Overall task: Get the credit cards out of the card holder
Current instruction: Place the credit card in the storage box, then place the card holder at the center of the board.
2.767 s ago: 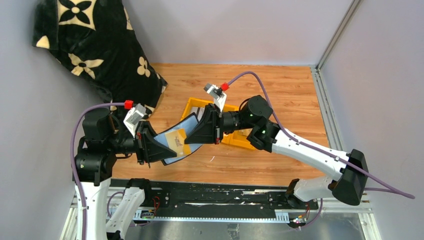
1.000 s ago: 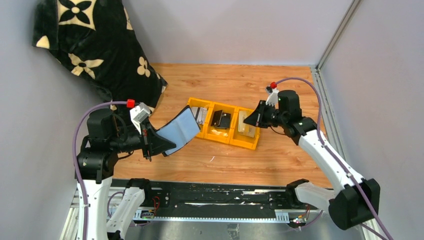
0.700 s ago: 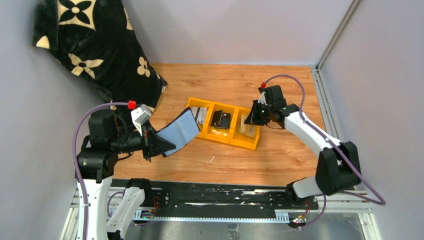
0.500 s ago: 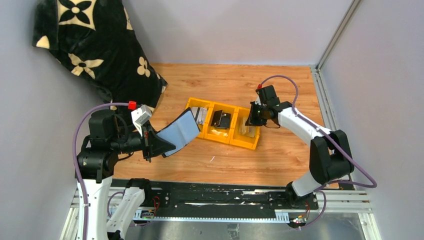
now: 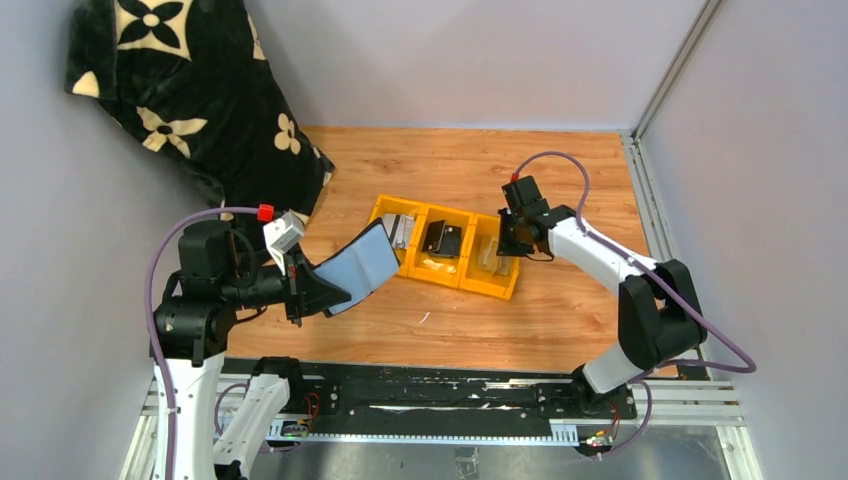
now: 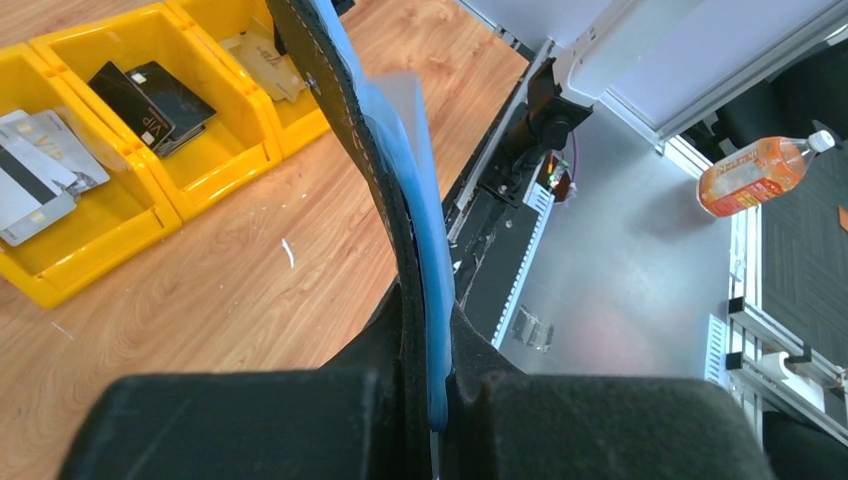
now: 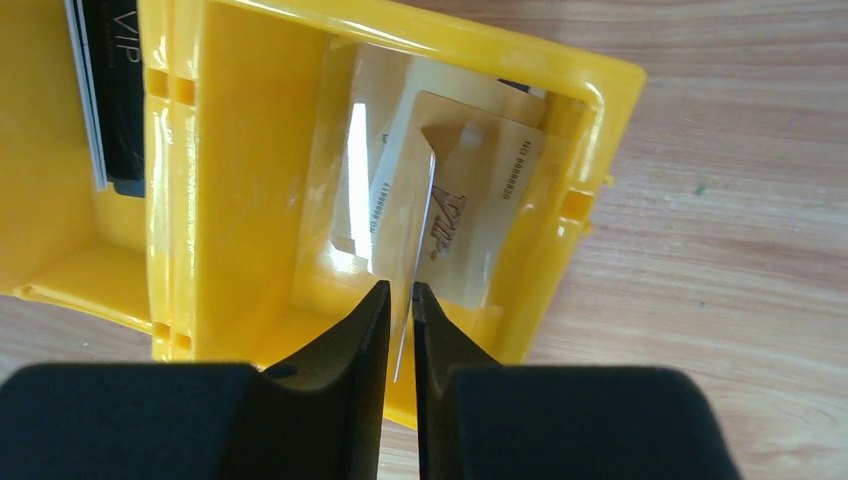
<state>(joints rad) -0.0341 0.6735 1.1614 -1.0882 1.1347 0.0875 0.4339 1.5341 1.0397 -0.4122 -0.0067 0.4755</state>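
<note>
Fingers point(image 5: 318, 285) of the left gripper point(image 5: 335, 297) clench the open holder point(image 5: 362, 262) beside the tray point(image 5: 498, 290), seen from above; its wrist view shows the pinch edge-on; at the right gripper point(image 7: 402, 320), the wrist view shows jaws barely apart around a tan card point(image 7: 412, 262) on edge over the end bin (gripped or not, I cannot tell).

A wooden table point(image 5: 420, 160) carries a yellow three-part tray point(image 5: 478, 286) near its middle. A black blanket with pale flowers point(image 5: 190, 110) drapes onto its far left corner.
</note>
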